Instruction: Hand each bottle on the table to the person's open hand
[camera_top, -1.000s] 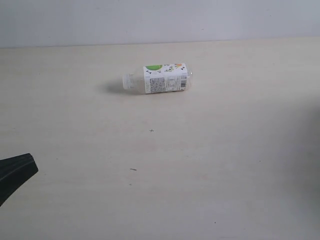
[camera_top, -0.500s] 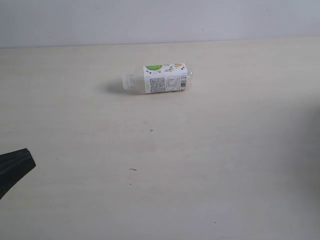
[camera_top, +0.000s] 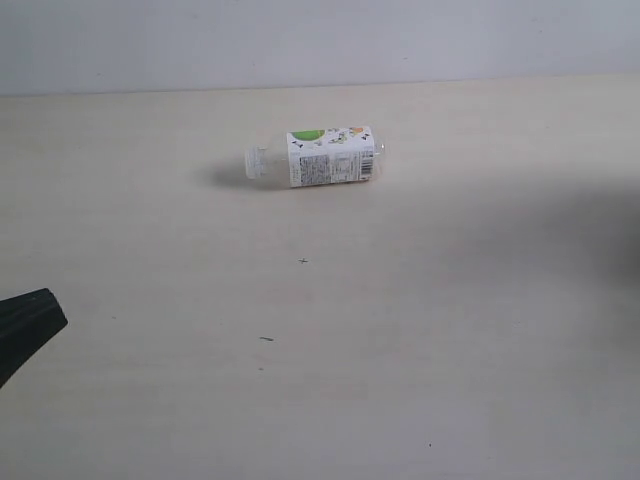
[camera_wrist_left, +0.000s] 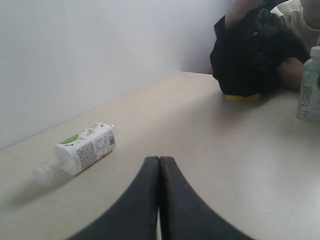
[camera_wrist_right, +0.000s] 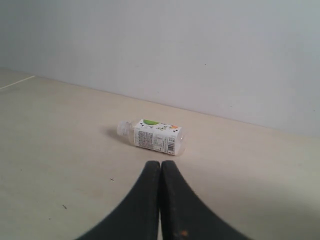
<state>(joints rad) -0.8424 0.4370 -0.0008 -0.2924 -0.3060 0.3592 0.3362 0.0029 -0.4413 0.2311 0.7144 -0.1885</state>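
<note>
Toward the far side of the table (camera_top: 150, 400), the clear bottle with the white-green label (camera_top: 318, 157) lies alone on its side, its cap end pointing to the left of the exterior view and its base to the right. The left claw (camera_wrist_left: 159, 160) is fully closed and holds nothing. Only its dark tip shows at the lower left edge of the exterior view, well apart from the bottle. The right claw (camera_wrist_right: 160, 164) is likewise pressed shut and empty, aimed at the bottle from some way off. Both arms are holding still; the approach for the pick has not begun. Either claw must first spread wide, then come down across the labelled body rather than the narrow neck, set square to the bottle's long axis so the round body cannot roll away. A light squeeze should suffice, since thin plastic dents. In the left wrist view a person (camera_wrist_left: 250, 50) in dark clothing sits at the table's end beside a second bottle (camera_wrist_left: 310, 85). I cannot make out an open hand.
</note>
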